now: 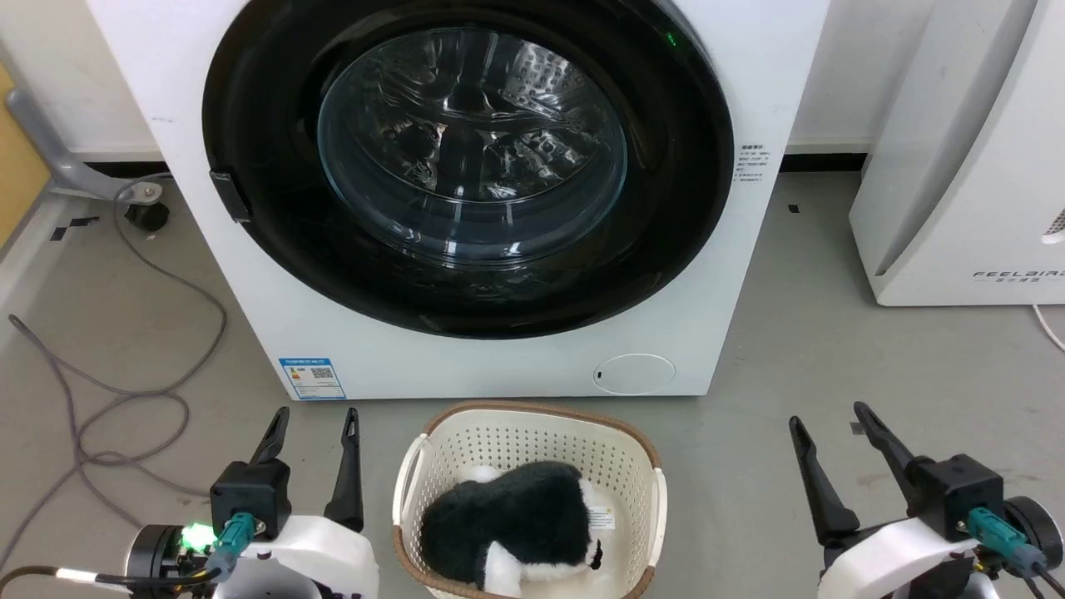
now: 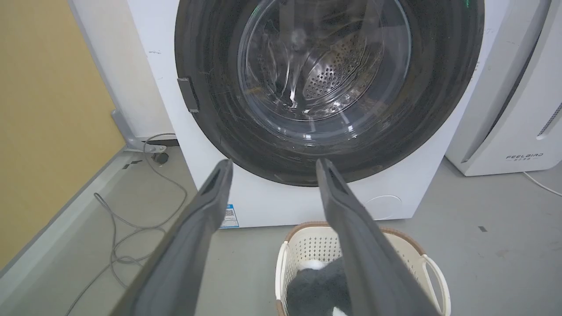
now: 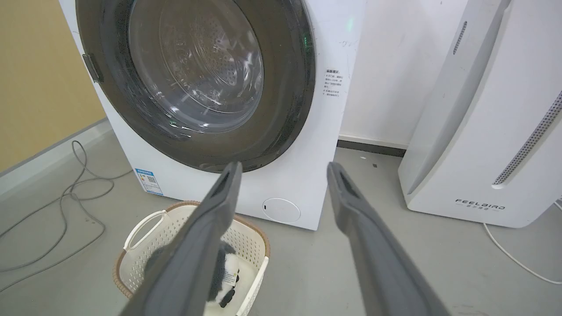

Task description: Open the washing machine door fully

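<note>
The washing machine door (image 1: 470,158) sits shut, flush against the white washer front (image 1: 774,75), and spans most of the machine's width. A dark latch block (image 1: 230,195) is set on the door's left rim. A green indicator light (image 1: 671,38) glows at the upper right rim.

Head view: both grippers are at the bottom edge, well apart from the door. The left gripper (image 1: 316,413) has its jaws spread and empty. The right gripper (image 1: 829,414) likewise has its jaws spread and empty. Between them a white laundry basket (image 1: 413,474) stands on the grey floor (image 1: 832,333), just in front of the washer, holding a black-and-white plush toy (image 1: 516,516).

Left wrist view: the perforated steel drum (image 2: 338,74) is legible through the glass, and a yellow wall panel (image 2: 44,109) stands left of the washer.

Right wrist view: the door is seen obliquely from the right. The round white flap (image 3: 281,210) low on the front and the side label text (image 3: 332,82) are plainly readable in position. A tall white appliance (image 3: 483,109) stands to the washer's right.

A grey cable (image 1: 125,391) lies looped on the floor left of the machine.
</note>
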You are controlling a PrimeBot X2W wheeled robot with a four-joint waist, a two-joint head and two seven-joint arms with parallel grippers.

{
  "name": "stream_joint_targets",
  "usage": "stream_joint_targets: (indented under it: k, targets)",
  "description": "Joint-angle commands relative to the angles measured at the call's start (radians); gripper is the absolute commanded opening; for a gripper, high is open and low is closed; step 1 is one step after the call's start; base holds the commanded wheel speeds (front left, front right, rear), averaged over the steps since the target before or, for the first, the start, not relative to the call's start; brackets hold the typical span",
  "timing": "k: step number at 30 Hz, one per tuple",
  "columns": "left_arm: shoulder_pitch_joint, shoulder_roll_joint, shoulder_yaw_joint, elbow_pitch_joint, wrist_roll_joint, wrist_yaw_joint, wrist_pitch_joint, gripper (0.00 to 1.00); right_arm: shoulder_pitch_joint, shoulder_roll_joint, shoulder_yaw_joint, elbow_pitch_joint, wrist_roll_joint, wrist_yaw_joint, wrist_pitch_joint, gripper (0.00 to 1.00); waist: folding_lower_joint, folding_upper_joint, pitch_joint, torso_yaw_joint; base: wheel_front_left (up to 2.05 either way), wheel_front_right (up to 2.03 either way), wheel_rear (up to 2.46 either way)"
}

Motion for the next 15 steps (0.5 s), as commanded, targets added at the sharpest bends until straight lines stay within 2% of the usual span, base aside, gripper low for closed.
stream_joint_targets:
  k: [1,11,12,13,15]
  targets:
    - [-0.003,0.0,-0.003,-0.001,-0.005,0.008,-0.012,1.0,0.001,0.0,-0.006,-0.003,0.015,0.0,-0.01,1.0,0.0,0.0,0.0,0.0,0.0,0.0,0.0]
    - [-0.005,0.0,-0.006,-0.007,-0.01,0.023,-0.033,1.0,0.002,0.001,-0.023,-0.013,0.085,0.0,-0.031,1.0,0.0,0.0,0.003,0.001,0.0,0.0,0.0]
    - [-0.006,0.0,-0.006,-0.007,-0.01,0.025,-0.035,1.0,0.003,0.001,-0.024,-0.014,0.092,0.0,-0.033,0.4,0.0,0.0,0.003,0.001,0.0,0.0,0.0]
    - [-0.006,0.0,-0.006,-0.008,-0.01,0.026,-0.037,1.0,0.003,0.001,-0.024,-0.015,0.1,0.0,-0.035,0.0,0.0,0.0,0.003,0.001,0.0,0.0,0.0]
    - [-0.006,0.0,-0.006,-0.008,-0.01,0.029,-0.041,1.0,0.002,0.001,-0.026,-0.016,0.115,0.0,-0.039,0.0,0.0,0.0,0.004,0.001,0.0,0.0,0.0]
